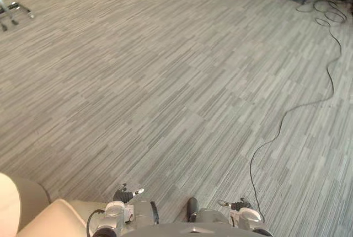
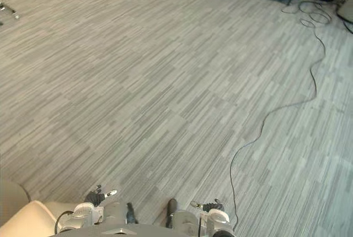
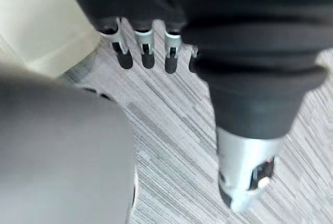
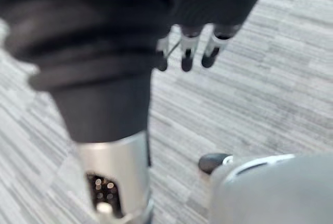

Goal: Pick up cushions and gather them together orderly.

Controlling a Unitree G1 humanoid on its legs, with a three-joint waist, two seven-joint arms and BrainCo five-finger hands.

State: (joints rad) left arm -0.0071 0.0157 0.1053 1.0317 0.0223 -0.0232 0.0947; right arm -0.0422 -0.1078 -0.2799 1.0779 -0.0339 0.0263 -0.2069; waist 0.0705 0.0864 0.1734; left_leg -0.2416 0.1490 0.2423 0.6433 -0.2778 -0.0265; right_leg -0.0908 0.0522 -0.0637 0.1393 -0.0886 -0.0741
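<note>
So the cream cushion [image 1: 52, 219] is down at our lower left on the carpet [image 1: 176, 82], just off to the outer side of our left hand [image 1: 128, 194], which hangs loose with nothing in it. Our right hand [image 1: 236, 204] is just as slack and empty, but farther off. We'd reach with the left. The cushion's cut off at the edge, so we can't tell its long axis.

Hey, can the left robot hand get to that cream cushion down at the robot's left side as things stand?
Probably yes: the left robot hand hangs open close beside the cream cushion, with nothing between them.
</note>
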